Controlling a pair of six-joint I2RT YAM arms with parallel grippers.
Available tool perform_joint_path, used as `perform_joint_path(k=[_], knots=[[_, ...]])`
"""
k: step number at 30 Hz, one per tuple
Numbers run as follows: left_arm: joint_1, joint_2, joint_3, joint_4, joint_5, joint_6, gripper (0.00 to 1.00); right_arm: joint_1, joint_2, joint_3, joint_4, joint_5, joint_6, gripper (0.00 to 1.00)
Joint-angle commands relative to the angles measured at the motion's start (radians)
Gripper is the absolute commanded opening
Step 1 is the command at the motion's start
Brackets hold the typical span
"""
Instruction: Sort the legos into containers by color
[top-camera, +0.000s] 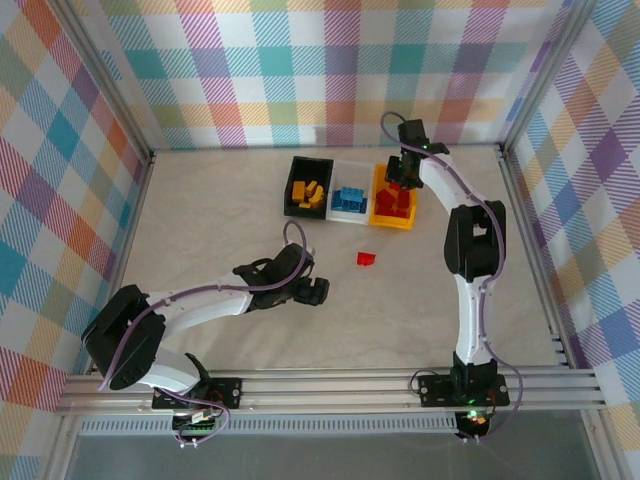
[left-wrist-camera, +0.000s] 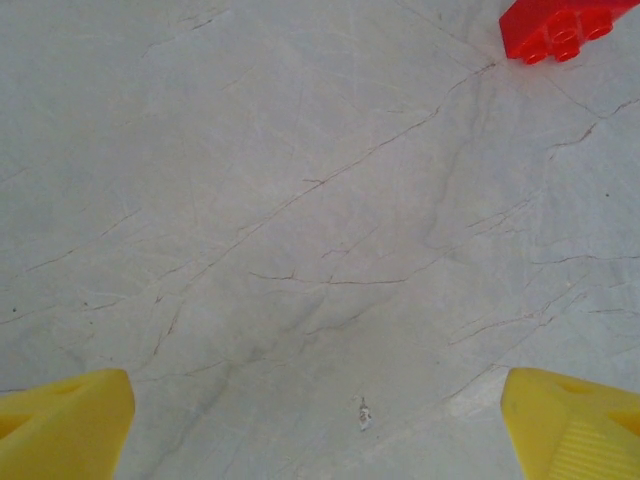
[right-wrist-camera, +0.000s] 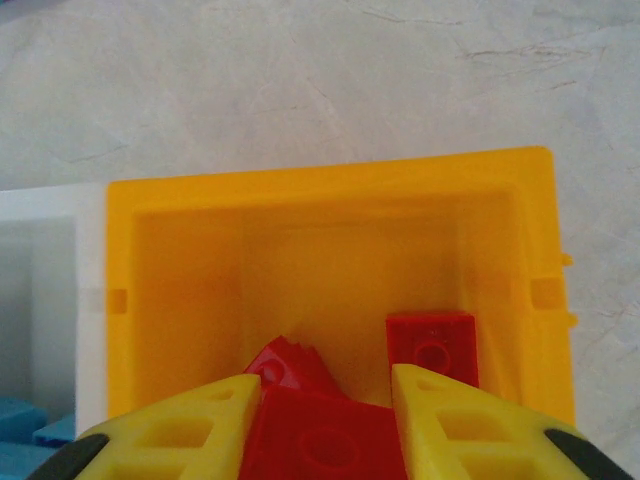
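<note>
Clamped between the yellow fingers of the right gripper (right-wrist-camera: 325, 400), at the bottom centre of the right wrist frame, is a red brick (right-wrist-camera: 320, 445); the jaws press it from both sides. Just beyond it the yellow-orange bin (right-wrist-camera: 330, 185) opens across the middle of the frame, with more red bricks (right-wrist-camera: 432, 345) lying inside near its lower edge. The white bin (right-wrist-camera: 40, 215) adjoins it at the left edge, and blue bricks (right-wrist-camera: 25, 425) show in the lower left corner.

Seen from above, the three bins stand joined in a row at upper centre. The black bin (top-camera: 295, 185) on the left holds yellow bricks (top-camera: 311, 191), the white one is in the middle, and the yellow-orange one is on the right with the right gripper over it. A loose red brick (top-camera: 367, 258) lies on the table (top-camera: 220, 200) just below the bins, near the centre of the frame. The left gripper (top-camera: 312, 290) sits lower and to the left of that brick, apart from it.

In the left wrist frame its two yellow fingertips occupy the bottom corners, spread wide with only bare marbled table between them. The loose red brick is in the upper right corner.
</note>
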Motion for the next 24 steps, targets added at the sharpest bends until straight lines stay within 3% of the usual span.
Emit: perform_joint_path(k=[1,13,18,24], knots=[[0.012,-0.012,0.004,-0.026,-0.002,-0.003,0.95,-0.005,0.019,0.054,-0.032,-0.019,-0.024,0.3],[0.013,0.005,0.039,-0.029,0.017,-0.018,0.95,-0.007,0.008,0.032,-0.027,-0.038,-0.04,0.39],[0.013,-0.018,0.027,-0.028,0.024,-0.032,0.95,-0.007,-0.02,0.023,-0.023,-0.041,-0.043,0.55],[0.012,-0.06,0.01,-0.028,0.022,-0.048,0.95,-0.008,-0.072,0.005,-0.021,-0.05,-0.047,0.64]])
